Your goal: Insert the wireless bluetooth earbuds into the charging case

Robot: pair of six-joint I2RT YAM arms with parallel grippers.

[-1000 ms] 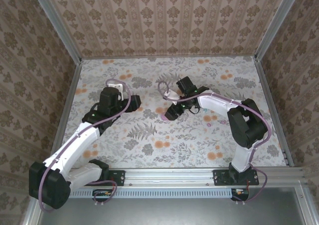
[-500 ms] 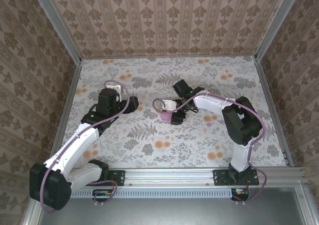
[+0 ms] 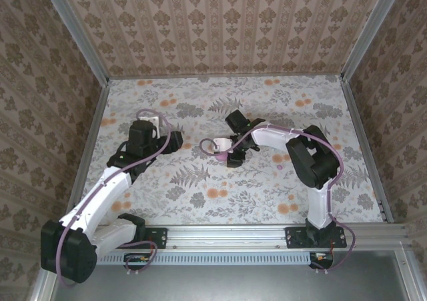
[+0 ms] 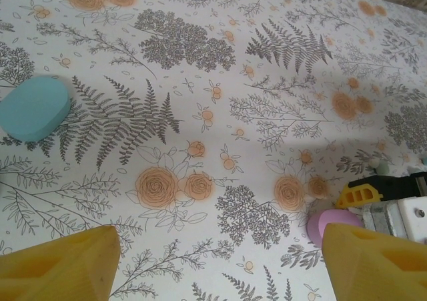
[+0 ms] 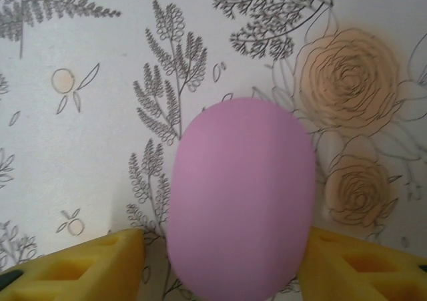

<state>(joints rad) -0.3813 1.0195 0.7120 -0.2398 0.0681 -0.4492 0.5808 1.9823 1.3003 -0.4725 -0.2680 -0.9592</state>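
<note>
Right wrist view: the pink oval plastic case (image 5: 240, 201) is straddled off-centre by the unclenched right gripper (image 5: 220, 247), so it could be shoved sideways on closing.

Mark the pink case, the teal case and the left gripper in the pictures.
pink case (image 5: 240, 194): right wrist view, middle of its top surface.
teal case (image 4: 35, 107): left wrist view, middle of its top surface.
left gripper (image 4: 217, 257): left wrist view, midway between its yellow fingertips.

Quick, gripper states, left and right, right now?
Left gripper: open, empty.
Right gripper: open, straddling the pink case, not yet clamped.
</note>
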